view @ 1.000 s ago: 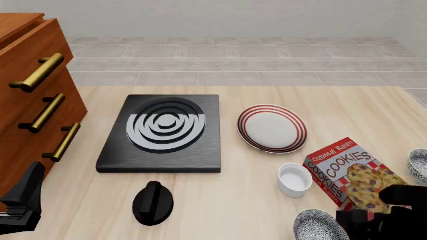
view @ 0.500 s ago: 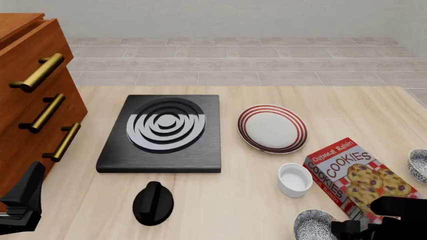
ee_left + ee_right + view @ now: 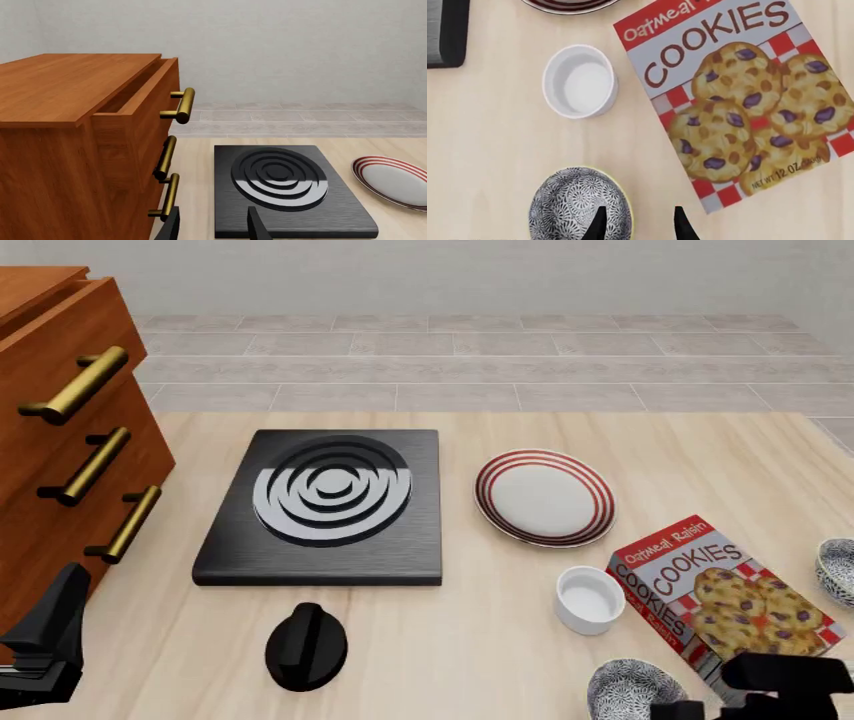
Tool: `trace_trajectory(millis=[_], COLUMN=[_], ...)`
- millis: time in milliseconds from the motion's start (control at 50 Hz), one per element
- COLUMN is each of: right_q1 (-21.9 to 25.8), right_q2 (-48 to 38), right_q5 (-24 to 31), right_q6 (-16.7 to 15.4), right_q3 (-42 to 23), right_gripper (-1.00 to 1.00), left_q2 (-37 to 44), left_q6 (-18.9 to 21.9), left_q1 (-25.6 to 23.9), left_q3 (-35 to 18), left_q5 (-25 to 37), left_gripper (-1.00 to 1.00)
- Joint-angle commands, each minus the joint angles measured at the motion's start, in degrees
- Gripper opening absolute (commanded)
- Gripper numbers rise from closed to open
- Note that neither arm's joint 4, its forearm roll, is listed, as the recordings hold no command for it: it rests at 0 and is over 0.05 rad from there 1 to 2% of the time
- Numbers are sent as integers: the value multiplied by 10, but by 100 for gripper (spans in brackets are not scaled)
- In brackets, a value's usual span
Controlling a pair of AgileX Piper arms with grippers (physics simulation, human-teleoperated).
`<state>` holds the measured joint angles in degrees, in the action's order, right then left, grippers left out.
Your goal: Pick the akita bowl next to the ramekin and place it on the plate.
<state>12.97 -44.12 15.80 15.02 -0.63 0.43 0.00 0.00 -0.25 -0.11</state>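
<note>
Pale wooden table [image 3: 441,640]: the right gripper [image 3: 637,225] hovers, fingers parted, over the edge of the patterned bowl [image 3: 579,207] near the ramekin [image 3: 580,81]; left gripper [image 3: 212,227] parted, empty.

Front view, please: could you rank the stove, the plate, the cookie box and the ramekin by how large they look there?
1. The stove, clearly the largest.
2. The cookie box, which sits nearer the camera, so its lead over the plate is unsure.
3. The plate.
4. The ramekin, clearly the smallest.
</note>
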Motion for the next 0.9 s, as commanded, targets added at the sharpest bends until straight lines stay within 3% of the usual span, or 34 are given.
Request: trace_trajectory(millis=[20, 320, 340, 620, 800, 900], right_q1=[12, 19, 25, 56, 59, 65], right_q2=[-15, -55, -55, -20, 58, 81], right_q5=[-17, -47, -47, -21, 44, 72], right_q6=[7, 13, 18, 25, -8, 1], right_q3=[6, 6, 6, 6, -11, -27], right_gripper=[100, 100, -100, -100, -100, -100], left_q2=[0, 0, 0, 0, 0, 0], left_q6=[0, 0, 0, 0, 0, 0], left_q1=[0, 0, 0, 0, 0, 0], left_q3=[0, 0, 0, 0, 0, 0], left_q5=[0, 0, 0, 0, 0, 0], left_gripper=[100, 100, 100, 100, 100, 100])
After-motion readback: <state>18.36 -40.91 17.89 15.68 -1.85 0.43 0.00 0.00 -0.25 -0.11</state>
